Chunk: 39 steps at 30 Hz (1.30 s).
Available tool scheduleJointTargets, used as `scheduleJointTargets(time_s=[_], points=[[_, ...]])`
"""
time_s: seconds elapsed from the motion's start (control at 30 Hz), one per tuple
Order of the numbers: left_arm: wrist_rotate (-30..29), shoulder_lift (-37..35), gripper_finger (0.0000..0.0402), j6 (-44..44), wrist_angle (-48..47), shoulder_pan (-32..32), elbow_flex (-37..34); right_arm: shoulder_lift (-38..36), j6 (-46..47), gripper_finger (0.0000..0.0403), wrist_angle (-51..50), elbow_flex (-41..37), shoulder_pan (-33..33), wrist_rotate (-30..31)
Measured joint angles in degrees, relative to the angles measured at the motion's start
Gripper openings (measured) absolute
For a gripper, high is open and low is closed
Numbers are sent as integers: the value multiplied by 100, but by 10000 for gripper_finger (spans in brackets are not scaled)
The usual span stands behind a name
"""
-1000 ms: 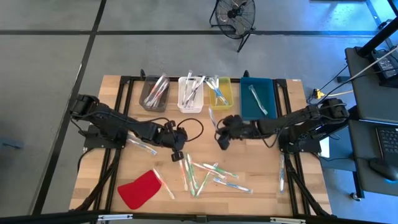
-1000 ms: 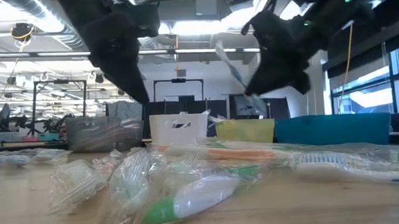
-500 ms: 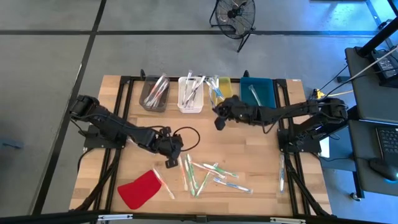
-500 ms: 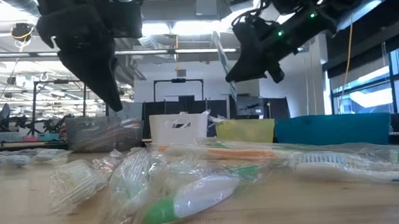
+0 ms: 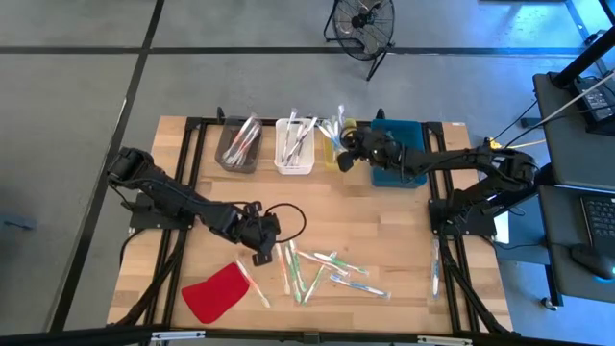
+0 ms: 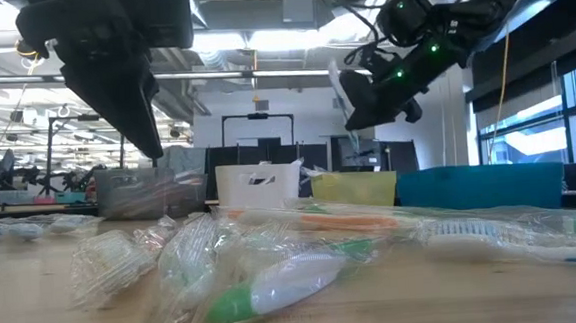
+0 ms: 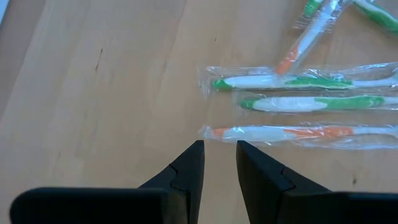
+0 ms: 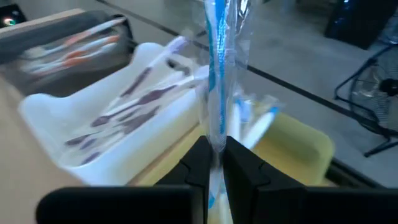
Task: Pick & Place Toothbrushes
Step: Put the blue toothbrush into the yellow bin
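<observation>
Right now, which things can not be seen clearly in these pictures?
- Gray bin contents: blurred in the right wrist view, too small to count in the high view.
- Blue toothbrush in the right gripper: its ends are cut off by the right wrist view's edges.
- Left gripper: partly cut off at the top in the low view.

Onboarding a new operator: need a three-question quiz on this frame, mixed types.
1. True or false: the right gripper holds a blue toothbrush.
2. The left gripper hovers nearest which wrapped brush: A) orange toothbrush B) pink C) blue?
3. Fill in: the right gripper is above the ___ bin.

Key: 1 true; 2 A; 3 yellow.
</observation>
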Motion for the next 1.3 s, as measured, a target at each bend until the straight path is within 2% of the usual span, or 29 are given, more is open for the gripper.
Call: scheduleJointTargets(time_s=[0.13, 0.3, 0.6, 1.0, 1.3], points=[[0, 0, 88, -49, -3, -25, 0, 91, -62, 22, -31, 0, -291, -187], [0, 0, 88, -49, 0, -27, 0, 364, 234, 26, -214, 0, -527, -856], [-2, 0, 88, 44, 1, -25, 0, 735, 579, 24, -480, 0, -529, -1158], [-2, 0, 88, 350, 20, -15, 0, 987, 835, 25, -478, 0, -713, -1178], [-2, 0, 88, 360, 20, -7, 0, 1027, 1195, 33, -435, 0, -858, -1602]])
